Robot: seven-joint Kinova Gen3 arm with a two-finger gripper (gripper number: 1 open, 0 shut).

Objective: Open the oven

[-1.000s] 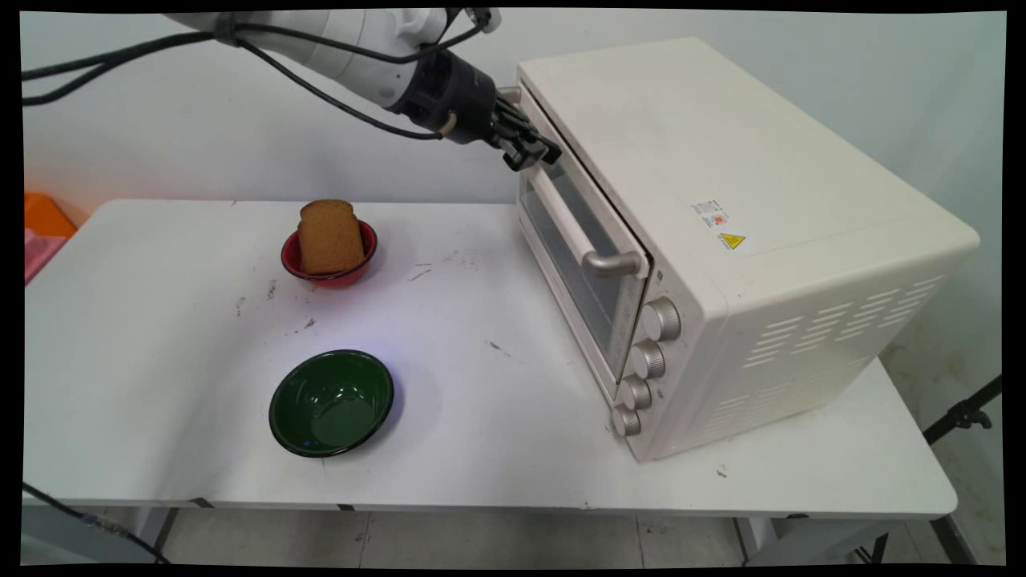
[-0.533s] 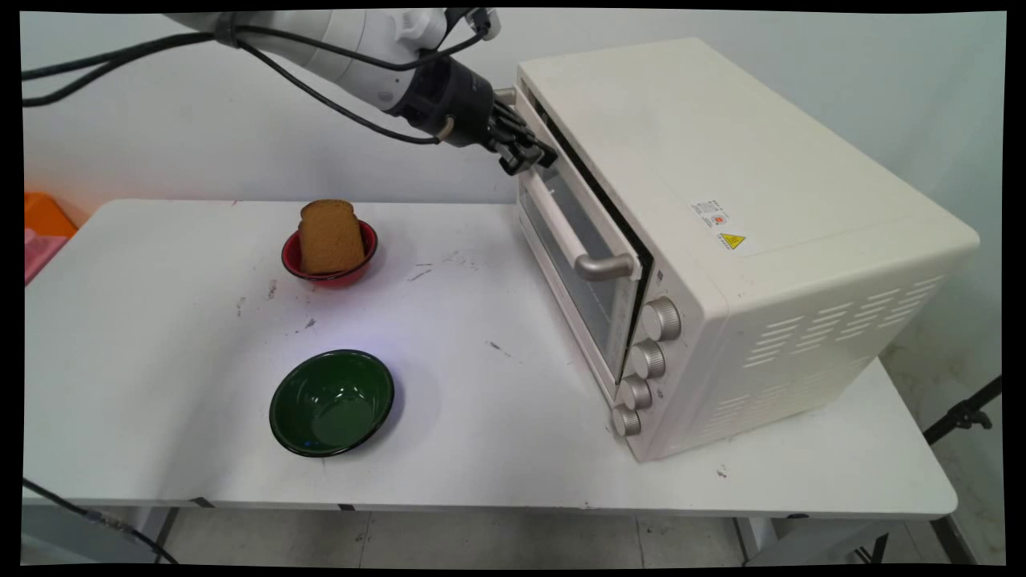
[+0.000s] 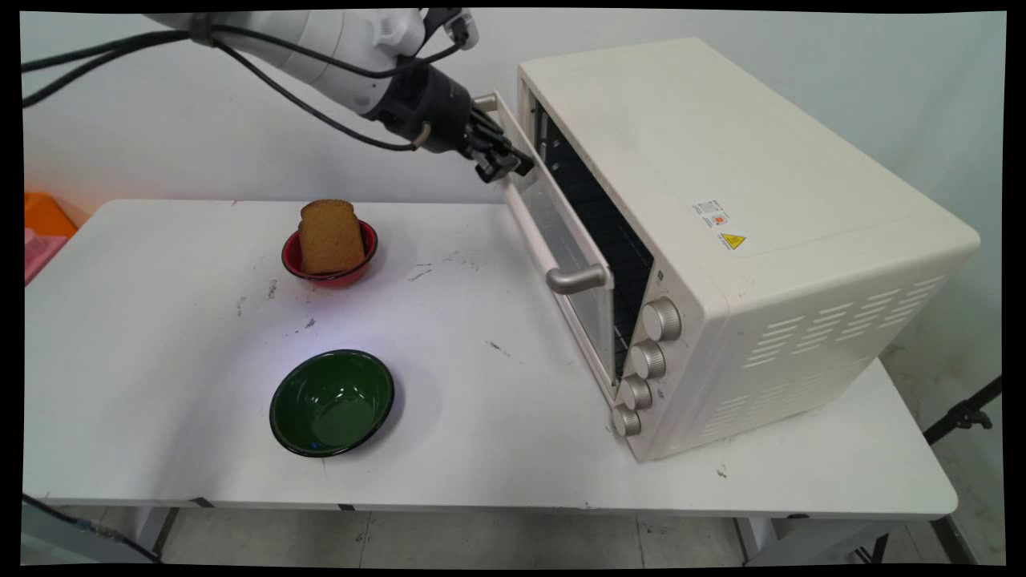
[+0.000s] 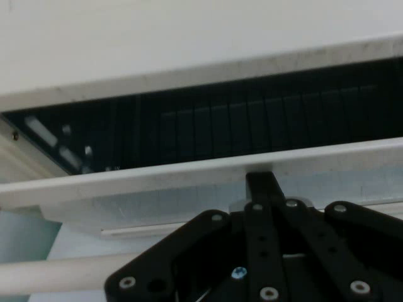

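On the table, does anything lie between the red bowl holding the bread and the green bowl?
No. In the main view, only bare, scuffed table separates the red bowl from the green bowl.

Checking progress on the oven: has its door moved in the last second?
Yes. The door has swung outward from the oven body, toward the red bowl; the dark gap at its top is wider.

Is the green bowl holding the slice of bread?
No, the green bowl is empty; the slice of bread stands in the red bowl farther back on the table.
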